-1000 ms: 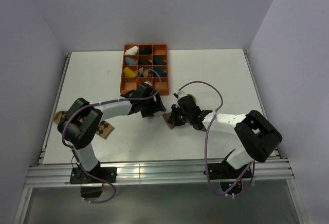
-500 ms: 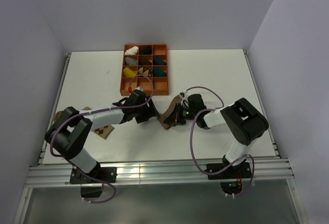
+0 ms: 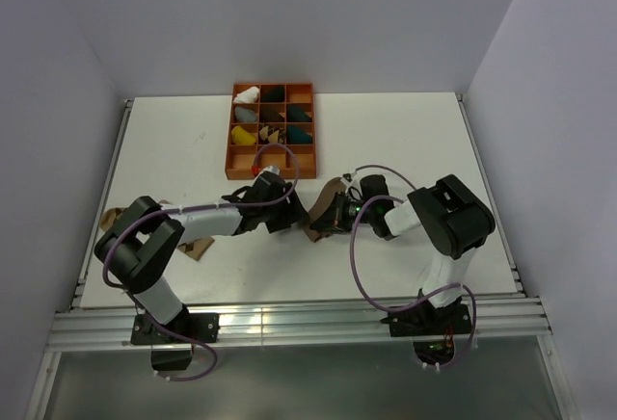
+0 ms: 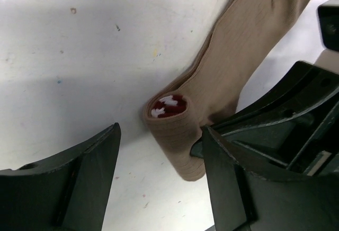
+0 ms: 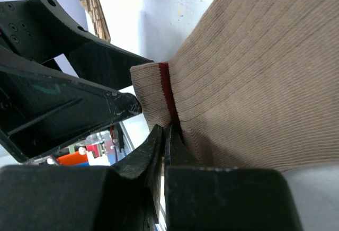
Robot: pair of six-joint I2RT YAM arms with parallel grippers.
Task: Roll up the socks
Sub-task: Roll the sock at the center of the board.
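The plain tan-brown ribbed fabric sock lies mid-way across the white table, between the two grippers. Its long axis runs diagonally in the top view. The rolled cuff end, showing dark red and white, points toward the left gripper, whose jaws stand apart astride that end. The right gripper is clamped on the sock beside the red stripe. The tan-and-dark-brown argyle fabric sock lies well apart, at the near left.

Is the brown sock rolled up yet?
Not yet. Only the cuff end of the tan sock is curled over, red showing; the rest stretches out unrolled.
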